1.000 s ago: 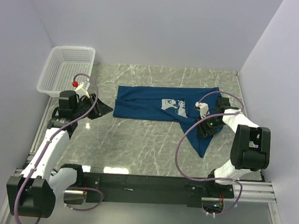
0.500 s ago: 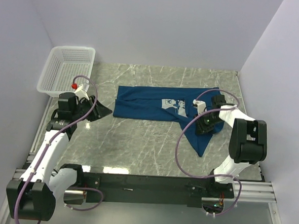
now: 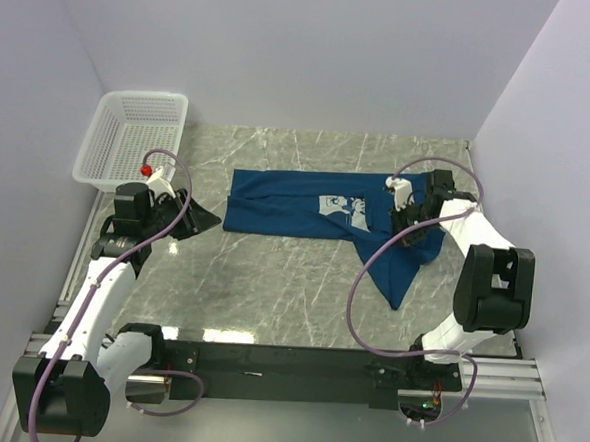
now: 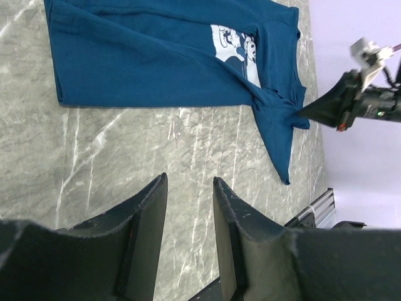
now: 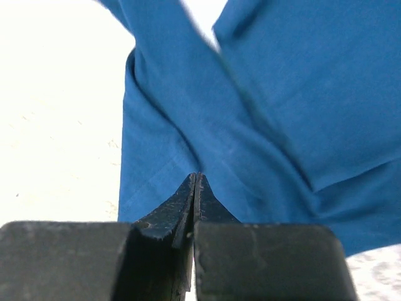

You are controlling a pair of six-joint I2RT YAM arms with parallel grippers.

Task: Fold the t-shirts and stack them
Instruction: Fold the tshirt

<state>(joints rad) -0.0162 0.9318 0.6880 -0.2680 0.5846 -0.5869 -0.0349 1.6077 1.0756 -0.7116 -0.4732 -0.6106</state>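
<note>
Though not yet neatly folded, a dark blue t-shirt lies partly folded on the table.
Left gripper, fingers apart, hovers beside its left edge; right gripper, fingers pressed together, moves just above bunched cloth at its right side — any pinch unclear. Best to grip a true edge, lift low, and fold squarely.
</note>
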